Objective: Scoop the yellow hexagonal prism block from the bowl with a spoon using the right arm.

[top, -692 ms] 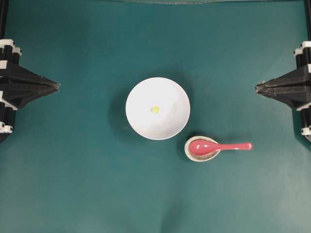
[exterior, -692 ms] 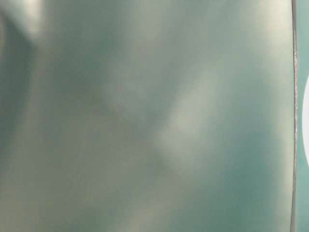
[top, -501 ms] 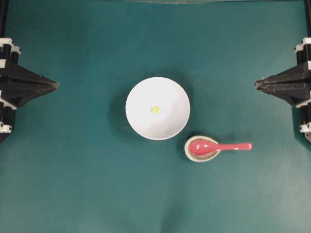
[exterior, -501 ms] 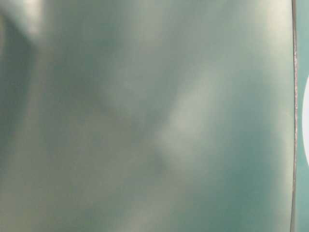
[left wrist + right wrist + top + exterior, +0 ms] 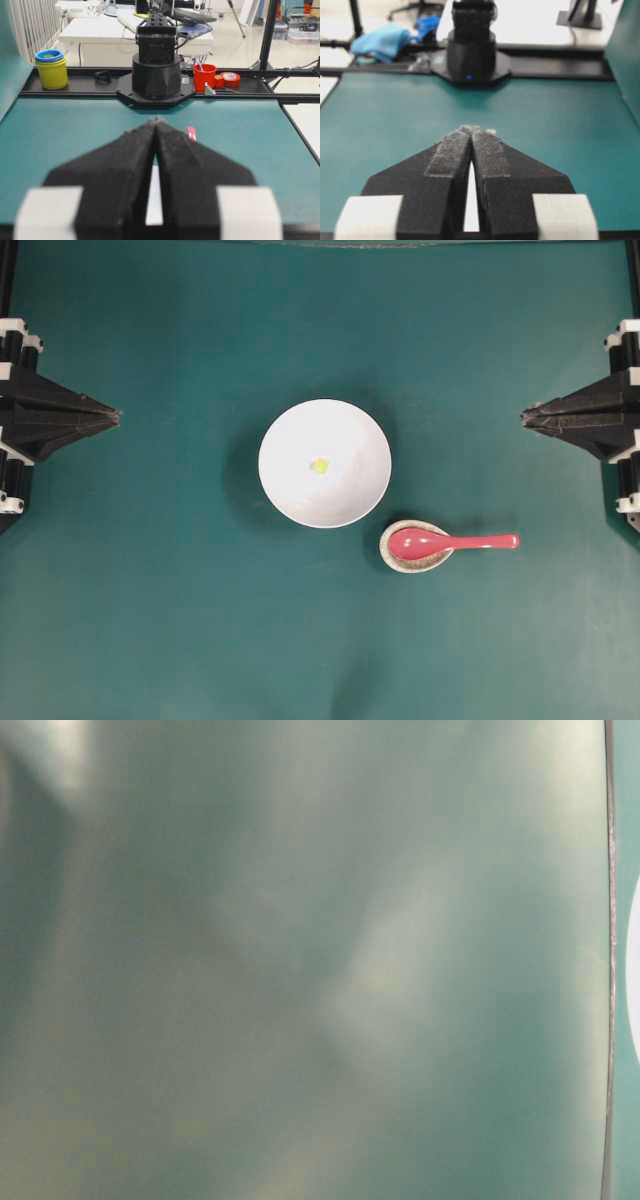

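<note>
Your white bowl is sitting mid-surface, yellow hexagonal prism block lying inside it. Pink-red spoon is resting in the speckled spoon rest just beside. Right gripper and left gripper are hovering clenched at opposite edges, well apart from both.

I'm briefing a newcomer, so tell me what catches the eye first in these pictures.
A big white bowl sits mid-table with a tiny yellow block inside it. Just beside it, toward the right arm, a pink-red spoon lies with its scoop in a small speckled rest. Both end effectors, left and right, wait shut at the table's sides.
</note>
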